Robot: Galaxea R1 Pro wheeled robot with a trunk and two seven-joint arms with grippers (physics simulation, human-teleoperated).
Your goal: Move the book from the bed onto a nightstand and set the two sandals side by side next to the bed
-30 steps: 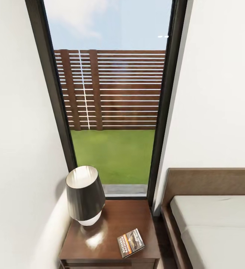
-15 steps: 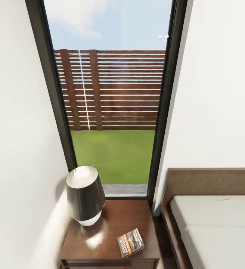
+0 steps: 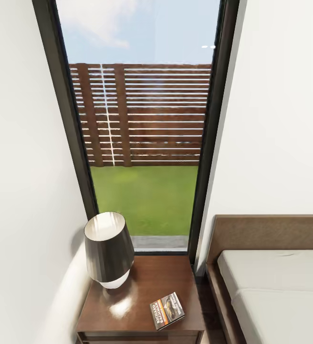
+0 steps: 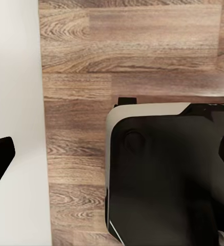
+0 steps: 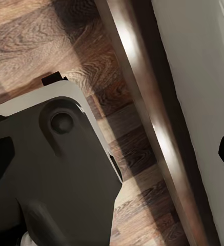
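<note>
The book (image 3: 167, 310), a small dark paperback with an orange band, lies flat near the front right corner of the nightstand (image 3: 147, 279), a glossy dark brown cabinet. To its right stands the bed (image 3: 280, 291), with a pale mattress and brown headboard. The sandals are out of view. My left gripper (image 4: 114, 156) hangs open above the wood floor (image 4: 122, 51) and my own black base (image 4: 163, 179). My right gripper (image 5: 112, 154) is open too, with nothing between its fingers, beside the bed's dark frame (image 5: 142, 77).
A black-shaded lamp (image 3: 108, 248) takes up the nightstand's back left. A tall dark-framed window (image 3: 142, 143) rises behind it, between white walls. A white surface (image 4: 14, 77) runs close along one side of the left gripper. A narrow floor gap separates nightstand and bed.
</note>
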